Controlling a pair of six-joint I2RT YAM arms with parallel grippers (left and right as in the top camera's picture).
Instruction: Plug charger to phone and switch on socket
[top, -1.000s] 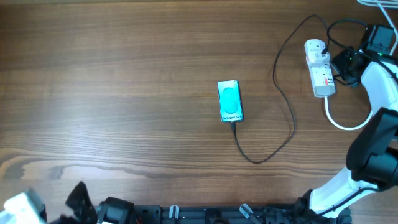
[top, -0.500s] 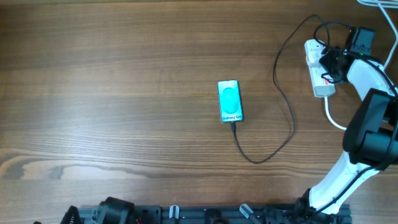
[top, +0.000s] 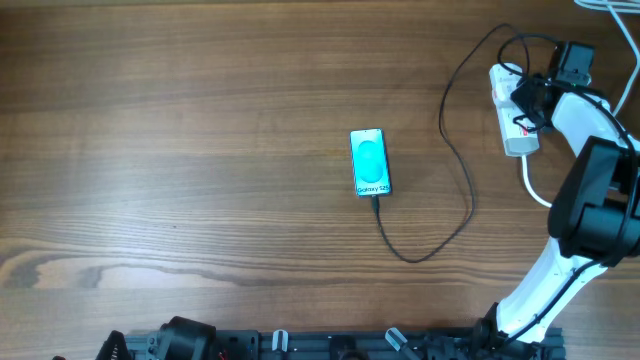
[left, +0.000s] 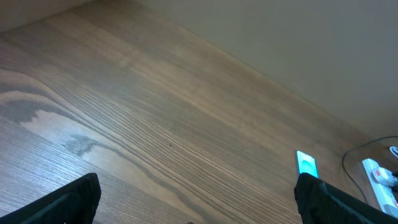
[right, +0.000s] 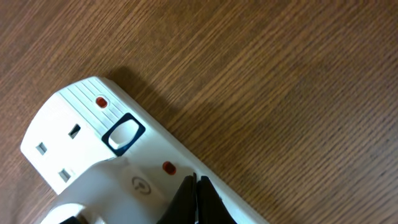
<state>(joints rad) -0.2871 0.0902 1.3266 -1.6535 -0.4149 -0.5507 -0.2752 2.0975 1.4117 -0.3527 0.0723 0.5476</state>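
The phone (top: 369, 162) with its cyan screen lies at the table's middle. The thin black charger cable (top: 462, 180) runs from the phone's near end, loops right and goes up to the white socket strip (top: 510, 130) at the far right. My right gripper (top: 527, 100) is shut, its fingertips (right: 195, 184) resting on top of the socket (right: 93, 149) beside a small red indicator and near a white rocker switch (right: 122, 134). My left gripper (left: 199, 211) is open and empty, off the table's near left; the phone (left: 306, 165) shows far off in its view.
A thick white lead (top: 545, 192) curves from the socket's near end toward the right arm. The right arm's base stands at the near right edge (top: 520, 320). A wall rises behind the table in the left wrist view.
My right gripper moved left from beside the socket onto its top. The left arm pulled back out of the overhead view at the near left.
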